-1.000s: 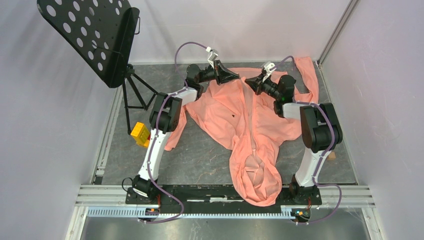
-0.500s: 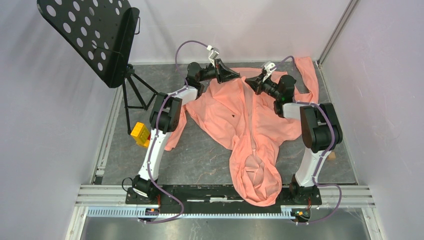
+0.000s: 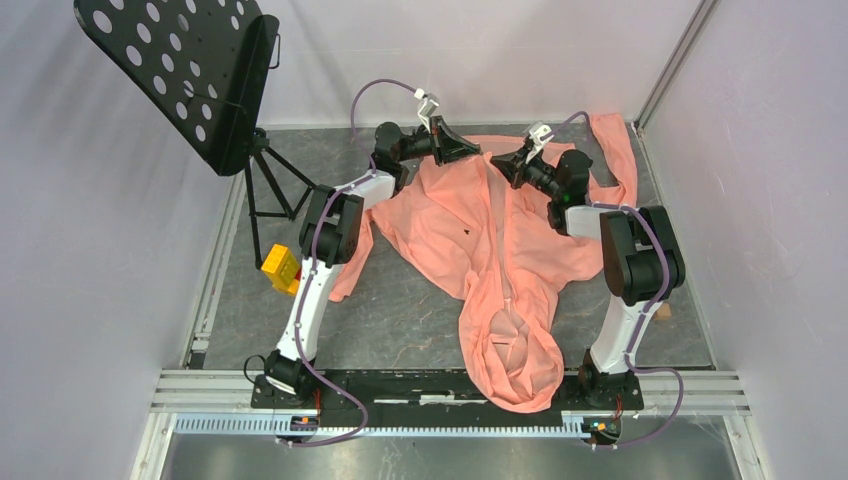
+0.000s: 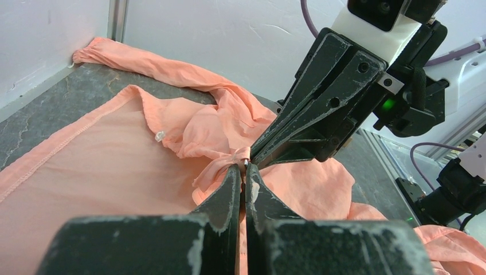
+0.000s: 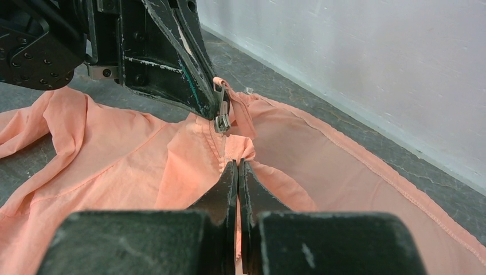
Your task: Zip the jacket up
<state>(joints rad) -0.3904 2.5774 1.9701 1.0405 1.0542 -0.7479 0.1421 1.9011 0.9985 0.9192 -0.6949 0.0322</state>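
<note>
1. Top external view: finds salmon-pink thin-fabric hooded jacket [image 3: 480, 240] spread on dark grey table [image 3: 400, 310], hood nearest the bases, hem far.
2. Finds black two-finger left gripper [image 3: 472, 152] clenched on small metal zipper pull [image 5: 222, 119] at the hem, and right gripper [image 5: 236, 167] pinching the jacket fabric just beside it.
3. Notes only a slight creep of the left arm toward the far wall since a second ago; jacket unmoved.
4. Judges zipper not yet run.

Top external view: fixed high at the 6 o'clock edge, facing down toward 12 o'clock; wrist views: close along the left gripper [image 4: 241, 168] toward 3 o'clock and the right gripper [image 5: 236, 163] toward 9 o'clock, all three sharing the 12 o'clock hem of the jacket [image 3: 480, 235].
</note>
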